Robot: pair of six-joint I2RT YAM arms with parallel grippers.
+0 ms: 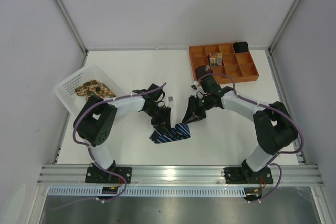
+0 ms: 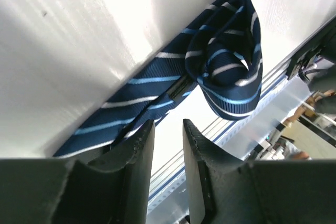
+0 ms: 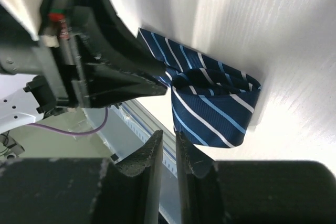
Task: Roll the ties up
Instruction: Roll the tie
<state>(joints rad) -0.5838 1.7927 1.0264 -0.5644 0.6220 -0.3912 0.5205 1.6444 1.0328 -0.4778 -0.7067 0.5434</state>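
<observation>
Left pincer point(image 2: 168, 125), jaws parted, by the loosely looped navy tie point(image 2: 227, 64).

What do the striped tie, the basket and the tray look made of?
Tie: woven fabric with a slight sheen and fine ribbing; it folds softly.
Basket: probably white plastic, matt, with perforated walls.
Tray: orange and smooth with thin dividers; plastic or painted wood, cannot tell.
</observation>
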